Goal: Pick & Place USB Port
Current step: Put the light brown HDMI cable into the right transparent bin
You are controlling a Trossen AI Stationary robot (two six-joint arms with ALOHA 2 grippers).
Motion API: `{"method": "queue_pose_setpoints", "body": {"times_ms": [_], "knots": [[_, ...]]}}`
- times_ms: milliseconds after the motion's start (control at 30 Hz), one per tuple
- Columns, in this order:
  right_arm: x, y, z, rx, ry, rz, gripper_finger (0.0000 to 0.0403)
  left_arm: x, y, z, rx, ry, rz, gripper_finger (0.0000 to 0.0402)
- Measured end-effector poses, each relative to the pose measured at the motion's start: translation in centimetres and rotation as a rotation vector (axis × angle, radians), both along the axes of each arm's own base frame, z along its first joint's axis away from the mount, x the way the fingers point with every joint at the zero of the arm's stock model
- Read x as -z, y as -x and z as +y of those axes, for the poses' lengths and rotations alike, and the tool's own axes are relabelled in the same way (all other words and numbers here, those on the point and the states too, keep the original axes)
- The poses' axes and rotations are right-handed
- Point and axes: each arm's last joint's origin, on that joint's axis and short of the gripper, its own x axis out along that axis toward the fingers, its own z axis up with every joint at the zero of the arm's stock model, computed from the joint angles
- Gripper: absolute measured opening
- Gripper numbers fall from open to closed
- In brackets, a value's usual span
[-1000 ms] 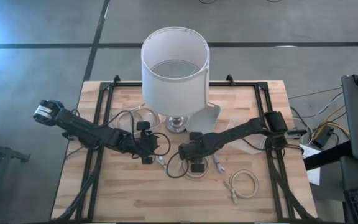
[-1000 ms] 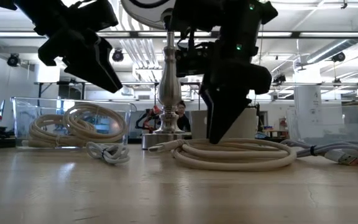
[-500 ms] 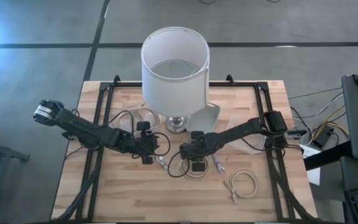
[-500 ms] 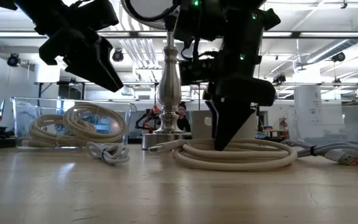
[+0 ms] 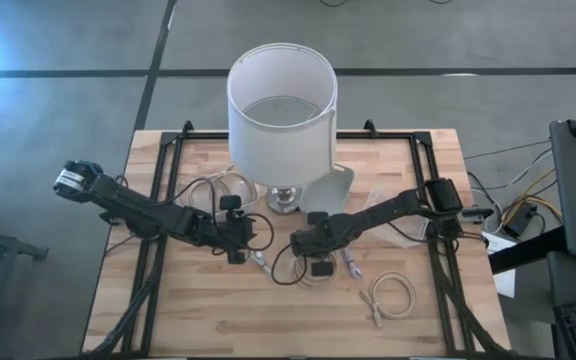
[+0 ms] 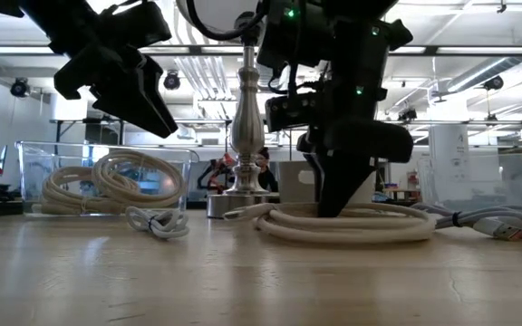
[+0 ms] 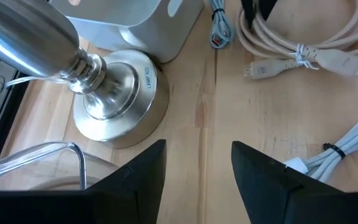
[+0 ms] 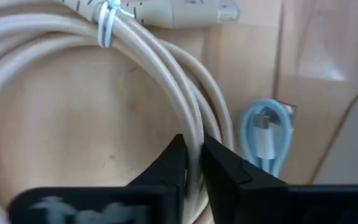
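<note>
A beige coiled USB cable (image 8: 73, 74) lies flat on the wooden table (image 5: 208, 310) in front of the lamp; a white tie (image 8: 107, 25) binds it near its plug (image 8: 191, 12). My right gripper (image 8: 194, 165) stands over the coil (image 6: 370, 231), shut on its strands. My left gripper (image 7: 197, 180) hangs open above the table, left of the lamp base (image 7: 114, 99), with nothing between its fingers; in the low view it (image 6: 152, 109) is well clear of the tabletop. My right gripper pinches several strands of the coil's loop (image 8: 194, 134) between its two fingers (image 8: 169, 165), about a quarter of the way round the loop from the tie. The fingers come from above, pointing down, and lie across the strands. The coil rests flat on the table (image 6: 270, 226).
A tall lamp with a white shade (image 5: 283, 100) stands at the table's far middle, a white holder (image 7: 135, 25) beside its base. A clear box with coiled cable (image 6: 107, 181) sits at the left. Other cable bundles lie nearby (image 5: 393, 297), (image 6: 157, 220), (image 8: 263, 134).
My right gripper has sunk a little onto the beige coil and shut on its strands. The coil still lies flat on the table.
</note>
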Motion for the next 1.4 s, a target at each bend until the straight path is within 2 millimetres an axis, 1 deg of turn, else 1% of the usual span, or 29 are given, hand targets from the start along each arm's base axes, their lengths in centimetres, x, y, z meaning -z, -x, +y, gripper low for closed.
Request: {"method": "queue_pose_setpoints", "body": {"times_ms": [67, 167, 267, 400, 533, 667, 800, 933, 1133, 1300, 1400], "knots": [[-0.3, -0.1, 0.1, -0.007, -0.034, -0.003, 0.0018, 0.0, 0.0, 0.0, 0.0, 0.0, 0.0, 0.0186], [-1.0, -0.2, 0.4, -0.006, -0.045, 0.0, 0.0018, 0.0, 0.0, 0.0, 0.0, 0.0, 0.0, 0.0186], [-2.0, 0.0, 0.5, 0.018, -0.05, 0.002, 0.0018, 0.0, 0.0, 0.0, 0.0, 0.0, 0.0, 0.0186], [-3.9, 0.7, 0.7, 0.055, -0.054, -0.022, 0.0018, 0.0, 0.0, 0.0, 0.0, 0.0, -0.001, 0.0186], [-6.3, 1.6, 1.2, 0.069, -0.067, -0.068, 0.0018, 0.0, 0.0, 0.0, 0.0, 0.002, -0.007, 0.0186], [-8.6, 2.7, 1.9, 0.052, -0.06, -0.134, 0.0018, -0.1, -0.1, 0.0, 0.0, 0.003, -0.008, 0.0186], [-10.4, 3.8, 2.4, 0.03, -0.064, -0.184, 0.0018, -0.1, -0.1, 0.0, 0.0, 0.003, -0.008, 0.0186], [-11.5, 5.3, 2.5, 0.053, 0.003, -0.176, 0.0018, -0.1, -0.1, 0.0, 0.0, 0.003, -0.011, 0.0186], [-13.0, 8.7, 1.1, 0.28, 0.139, -0.139, 0.0018, -0.1, -0.1, 0.0, 0.001, 0.005, -0.016, 0.0186], [-13.1, 11.4, 0.0, 0.407, 0.194, -0.148, 0.0021, -0.1, -0.1, 0.0, 0.0, 0.006, -0.019, 0.0186], [-12.8, 13.0, -0.6, 0.449, 0.214, -0.159, 0.0021, -0.1, -0.2, 0.0, 0.001, 0.007, -0.022, 0.0186]]}}
